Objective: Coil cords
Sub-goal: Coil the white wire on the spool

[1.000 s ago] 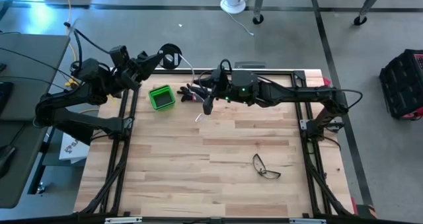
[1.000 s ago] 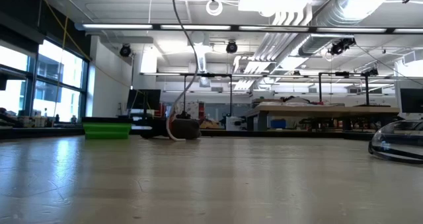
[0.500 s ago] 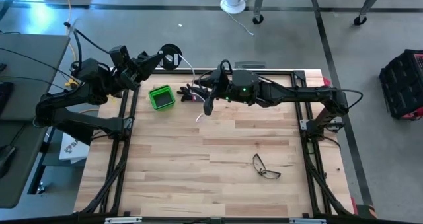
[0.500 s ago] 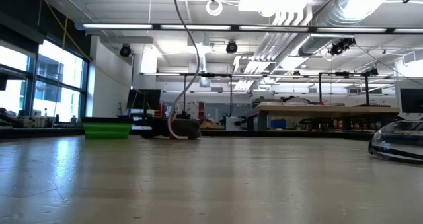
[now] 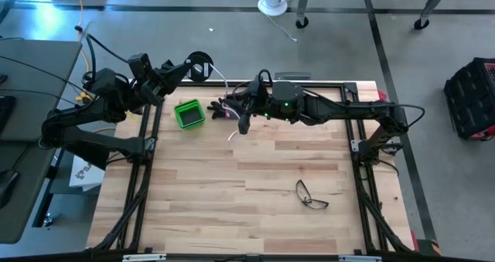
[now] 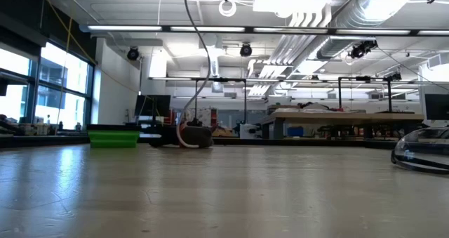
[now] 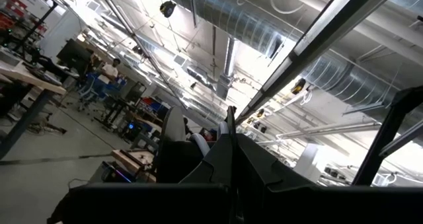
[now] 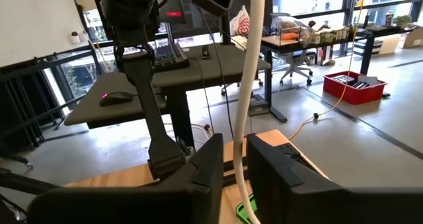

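Observation:
My left gripper [image 5: 188, 69] is raised beyond the table's far left corner and is shut on the small round black reel [image 5: 199, 65]. The thin white cord [image 5: 220, 76] runs from the reel toward the table's right and down to my right gripper [image 5: 241, 117], which stands over the far part of the table. In the right wrist view the cord [image 8: 251, 78] runs between that gripper's two fingers, which are closing on it. A short white end [image 5: 232, 137] shows past the gripper above the wood. In the low view the cord [image 6: 205, 62] hangs from above. My left gripper pinches the black reel [image 7: 175, 154] between its two shut fingers, with white cord [image 7: 198, 140] beside it. The reel is lifted clear of the table. My right gripper is closing on the white cord [image 8: 246, 159] between its two fingers, which lie across it. The cord rises from the fingers toward the reel without sagging.
A small green box [image 5: 188, 113] and a clump of dark things [image 5: 223, 107] sit on the far part of the table, next to my right gripper. A pair of glasses [image 5: 311, 195] lies toward the near right. The black frame rails [image 5: 147, 146] run along the table's sides.

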Tool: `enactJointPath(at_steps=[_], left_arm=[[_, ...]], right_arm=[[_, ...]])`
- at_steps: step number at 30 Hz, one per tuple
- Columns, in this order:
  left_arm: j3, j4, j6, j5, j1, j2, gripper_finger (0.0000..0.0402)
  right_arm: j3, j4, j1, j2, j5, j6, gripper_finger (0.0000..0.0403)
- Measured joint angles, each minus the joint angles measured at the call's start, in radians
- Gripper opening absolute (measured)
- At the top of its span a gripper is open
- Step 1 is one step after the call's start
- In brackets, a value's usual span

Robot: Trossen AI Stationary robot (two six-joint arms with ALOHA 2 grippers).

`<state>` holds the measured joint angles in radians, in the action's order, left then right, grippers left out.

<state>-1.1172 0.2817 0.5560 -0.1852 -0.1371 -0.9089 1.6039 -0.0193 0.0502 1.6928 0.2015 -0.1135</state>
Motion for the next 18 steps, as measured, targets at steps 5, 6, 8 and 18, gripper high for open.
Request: enactJointPath(at_steps=[5,6,8,18], left_arm=[[0.0,0.0,0.018,-0.006,0.0,0.0,0.0],[0.0,0.0,0.025,-0.01,0.0,-0.001,0.0],[0.0,0.001,0.062,-0.023,0.0,-0.008,0.0],[0.0,-0.082,0.528,0.044,0.001,-0.078,0.0]], right_arm=[[0.0,-0.002,-0.012,0.0,0.014,0.0,0.0008],[0.0,-0.006,-0.017,0.0,0.016,-0.001,0.0006],[0.0,-0.017,-0.032,0.0,0.016,0.002,0.0003],[0.0,-0.125,-0.097,0.037,-0.022,0.001,0.0001]])
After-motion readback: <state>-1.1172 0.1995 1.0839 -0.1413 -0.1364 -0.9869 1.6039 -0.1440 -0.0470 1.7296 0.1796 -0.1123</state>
